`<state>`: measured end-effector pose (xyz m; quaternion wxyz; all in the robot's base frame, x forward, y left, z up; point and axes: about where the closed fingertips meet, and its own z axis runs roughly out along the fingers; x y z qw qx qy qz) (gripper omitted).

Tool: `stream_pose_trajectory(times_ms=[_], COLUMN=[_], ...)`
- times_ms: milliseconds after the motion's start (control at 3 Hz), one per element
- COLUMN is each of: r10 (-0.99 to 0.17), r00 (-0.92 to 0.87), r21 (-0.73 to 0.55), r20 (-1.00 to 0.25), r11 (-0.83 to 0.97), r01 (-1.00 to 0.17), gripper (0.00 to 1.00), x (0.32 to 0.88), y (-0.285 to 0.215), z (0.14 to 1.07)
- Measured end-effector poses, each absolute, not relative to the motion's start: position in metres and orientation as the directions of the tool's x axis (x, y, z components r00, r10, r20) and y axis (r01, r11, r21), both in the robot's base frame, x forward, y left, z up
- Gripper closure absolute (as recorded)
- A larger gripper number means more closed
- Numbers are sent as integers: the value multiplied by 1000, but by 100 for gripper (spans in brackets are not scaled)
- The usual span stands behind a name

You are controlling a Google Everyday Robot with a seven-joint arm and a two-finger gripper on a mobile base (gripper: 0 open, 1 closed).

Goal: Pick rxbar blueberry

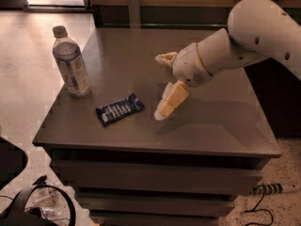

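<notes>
- My end effector [158,86] is over the middle of the surface [211,126], at the end of my white arm [244,41], which comes in from the right.
- It is open. Its two fingers [171,98] are spread wide apart, and there is nothing between them.
- One finger points down and to the left, toward the near side. The other one is farther back.
- The snack bar [120,109] lies flat on the surface, a bit left of the middle and toward the near edge. It is dark blue with white letters.
- The bar is just to the left of my lower finger. They are close but not touching.
- A clear water bottle [71,62] stands upright at the left side of the surface, farther back than the bar and apart from it.
- The surface is dark and has drawers [155,178] under it.
</notes>
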<state>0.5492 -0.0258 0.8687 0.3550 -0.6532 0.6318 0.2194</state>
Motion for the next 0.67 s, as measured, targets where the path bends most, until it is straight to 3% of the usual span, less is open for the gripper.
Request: stream_pose_trajectory(times_ms=[667], r10=[-601], r00=[146], r21=[-157], r20=[-786], r11=[-35], r01=[-987], gripper=[0], x=[564], y=[32], z=[848])
